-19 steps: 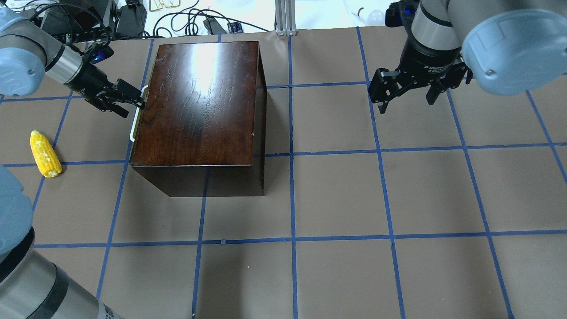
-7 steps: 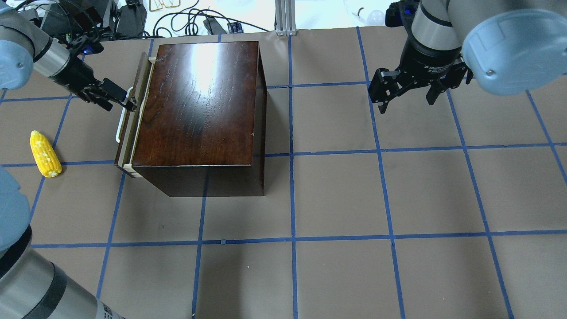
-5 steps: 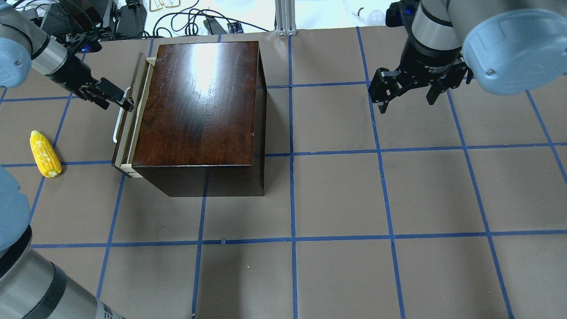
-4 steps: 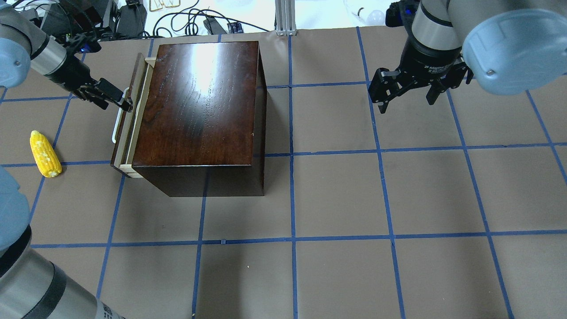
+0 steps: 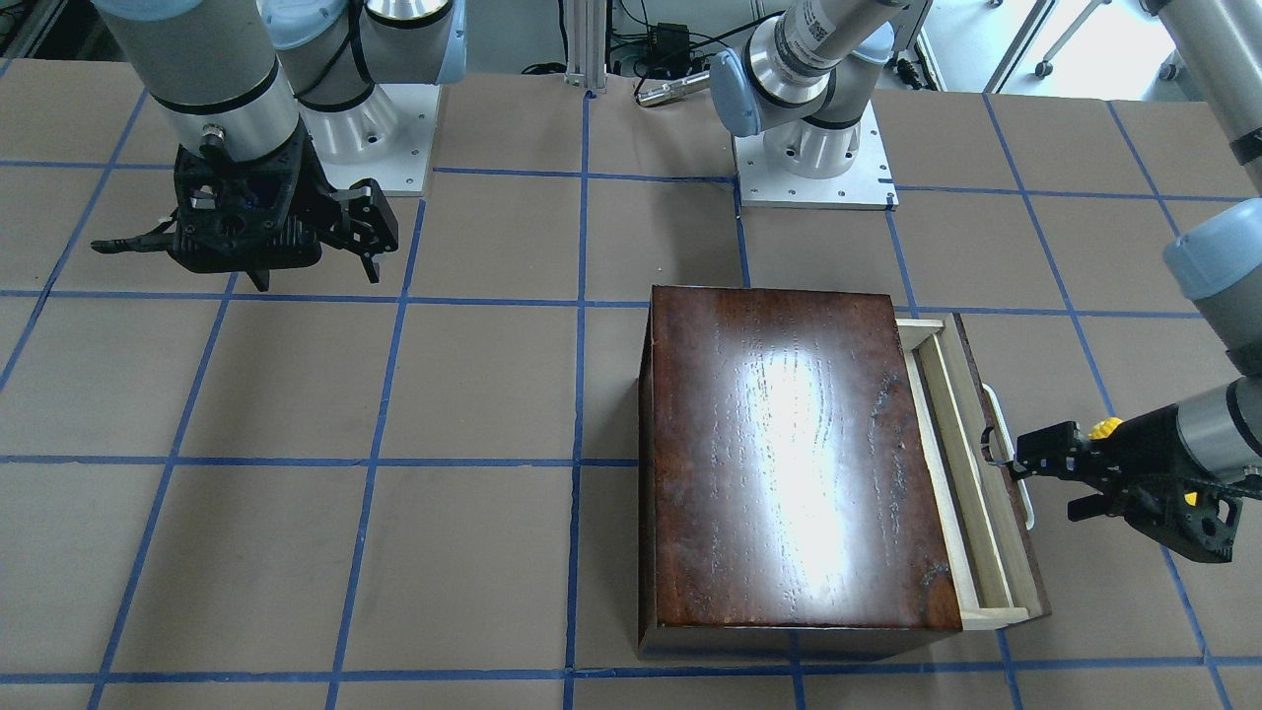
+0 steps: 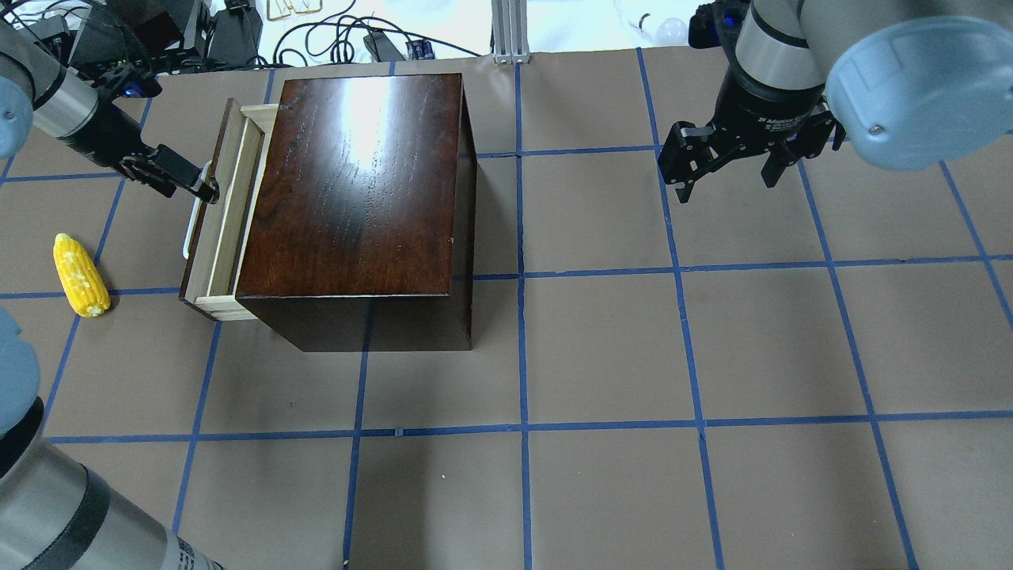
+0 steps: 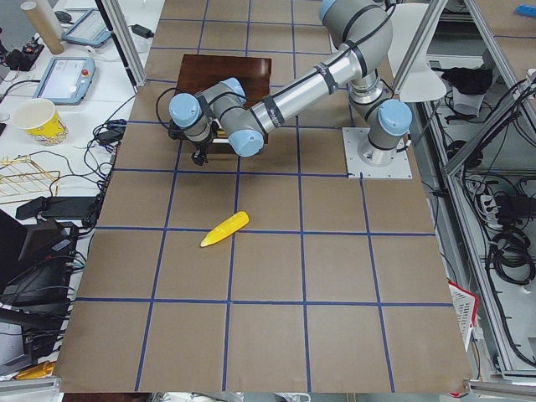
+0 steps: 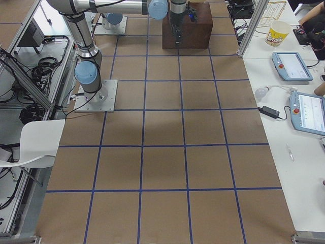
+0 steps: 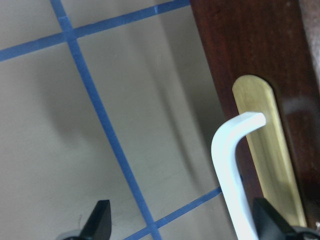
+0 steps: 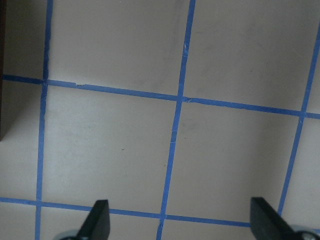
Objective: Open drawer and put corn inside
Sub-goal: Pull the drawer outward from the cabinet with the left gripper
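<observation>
The dark-brown box (image 6: 356,182) stands at the far left of the table. Its drawer (image 6: 229,214) is partly out on the box's left side, the pale tray showing behind the dark front panel. My left gripper (image 6: 202,190) is at the white loop handle (image 6: 188,233). In the left wrist view its jaws stand wide apart and the handle (image 9: 227,165) runs beside the right fingertip (image 9: 265,222). The yellow corn (image 6: 80,275) lies on the table left of the drawer. My right gripper (image 6: 726,187) is open and empty, hovering far right.
The table is brown paper with a blue tape grid (image 6: 522,273). Cables and equipment (image 6: 237,32) lie beyond the far edge. The two arm bases (image 5: 818,158) stand at the robot's side of the table. The side views show tablets (image 8: 304,109) and a paper cup on side tables.
The drawer went from shut to partly out as my left gripper moved left with the handle. The corn and the right arm have not moved.
</observation>
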### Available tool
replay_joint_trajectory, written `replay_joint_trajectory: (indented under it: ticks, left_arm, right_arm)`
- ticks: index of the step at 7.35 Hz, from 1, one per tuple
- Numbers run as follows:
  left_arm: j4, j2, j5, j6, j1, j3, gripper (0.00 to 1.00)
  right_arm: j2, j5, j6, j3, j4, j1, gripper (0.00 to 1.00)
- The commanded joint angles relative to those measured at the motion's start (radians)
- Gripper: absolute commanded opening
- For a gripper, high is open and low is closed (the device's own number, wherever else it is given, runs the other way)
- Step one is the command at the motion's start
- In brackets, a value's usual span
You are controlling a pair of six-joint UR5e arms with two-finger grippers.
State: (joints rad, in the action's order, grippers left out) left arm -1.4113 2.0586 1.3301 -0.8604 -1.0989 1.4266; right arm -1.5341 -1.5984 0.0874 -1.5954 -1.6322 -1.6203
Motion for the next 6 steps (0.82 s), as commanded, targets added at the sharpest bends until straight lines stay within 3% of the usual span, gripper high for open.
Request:
replay_joint_trajectory:
  ticks: [1, 6]
  left_arm:
    - [0.000, 0.000, 0.004, -0.016, 0.011, -0.011, 1.00]
    - [0.000, 0.017, 0.029, -0.072, 0.051, -0.031, 1.00]
  right_arm:
    - [0.000, 0.000, 0.000, 0.000, 0.000, 0.002, 1.00]
    - [0.000, 0.000, 0.000, 0.000, 0.000, -0.001, 1.00]
